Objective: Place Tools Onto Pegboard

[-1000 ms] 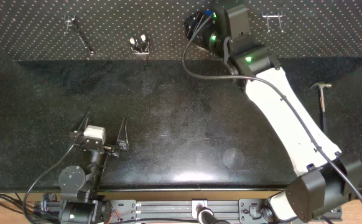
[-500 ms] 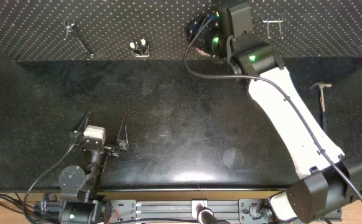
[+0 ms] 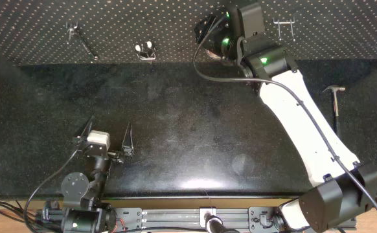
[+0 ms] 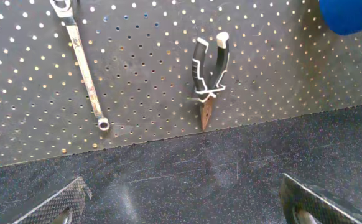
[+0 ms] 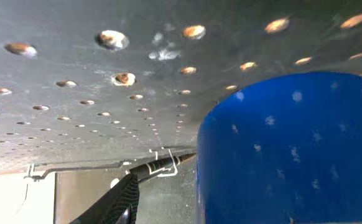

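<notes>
While the right gripper (image 3: 209, 27) hovered at the pegboard (image 4: 143, 74) with the blue cylinder (image 5: 287, 149) close against the holes, high above the table (image 4: 231, 180), the step called for seating it squarely, without scraping. Whether those jaws clamped it could not be told. Its long axis seemed to run up the board, one end pointing down, and the left gripper (image 4: 181, 205) kept its jaws spread over the table.

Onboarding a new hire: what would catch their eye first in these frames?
The white right arm stretched up across the table to the pegboard, a blue cylinder against the board at its tip. Then the wrench and pliers hanging on the board's left part, and a hammer lying on the table near its right edge.
</notes>
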Motion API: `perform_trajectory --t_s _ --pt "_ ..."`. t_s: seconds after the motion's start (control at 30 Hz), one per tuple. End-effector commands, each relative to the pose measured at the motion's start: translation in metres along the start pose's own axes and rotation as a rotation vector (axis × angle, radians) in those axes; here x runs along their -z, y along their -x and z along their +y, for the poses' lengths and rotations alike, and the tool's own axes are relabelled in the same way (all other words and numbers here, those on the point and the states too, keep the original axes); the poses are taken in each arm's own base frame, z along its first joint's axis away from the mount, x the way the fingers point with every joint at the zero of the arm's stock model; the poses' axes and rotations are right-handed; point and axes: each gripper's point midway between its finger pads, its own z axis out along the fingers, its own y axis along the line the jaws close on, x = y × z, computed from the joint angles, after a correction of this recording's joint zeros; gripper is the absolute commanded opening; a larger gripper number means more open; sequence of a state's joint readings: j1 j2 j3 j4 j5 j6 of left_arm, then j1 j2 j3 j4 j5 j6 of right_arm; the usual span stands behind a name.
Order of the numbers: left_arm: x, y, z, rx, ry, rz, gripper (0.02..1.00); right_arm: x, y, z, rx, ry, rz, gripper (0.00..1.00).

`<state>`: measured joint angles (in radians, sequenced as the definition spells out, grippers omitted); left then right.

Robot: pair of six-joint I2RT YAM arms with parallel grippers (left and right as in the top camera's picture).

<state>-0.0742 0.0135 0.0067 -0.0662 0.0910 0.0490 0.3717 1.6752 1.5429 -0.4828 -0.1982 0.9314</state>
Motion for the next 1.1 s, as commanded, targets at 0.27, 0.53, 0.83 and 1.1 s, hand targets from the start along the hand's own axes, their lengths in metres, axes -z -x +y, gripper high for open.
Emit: perform_trajectory --t_s 0.27,0.53,0.83,1.1 --pt "0.001 0.000 -0.003 -0.012 -0.020 -0.004 0.996 -0.014 0.033 0.007 0.028 0.038 -0.123 0.459" --pt "0.001 0.000 -0.003 -0.012 -0.020 -0.004 0.996 -0.020 0.034 0.014 0.033 0.077 -0.120 0.461" --pt "0.001 0.000 -0.003 -0.012 -0.020 -0.005 0.996 -0.006 0.026 0.018 -0.058 0.049 -0.029 0.463" --pt "0.001 0.000 -0.003 -0.012 -0.020 -0.005 0.996 0.001 0.015 0.035 -0.058 0.131 0.063 0.461"
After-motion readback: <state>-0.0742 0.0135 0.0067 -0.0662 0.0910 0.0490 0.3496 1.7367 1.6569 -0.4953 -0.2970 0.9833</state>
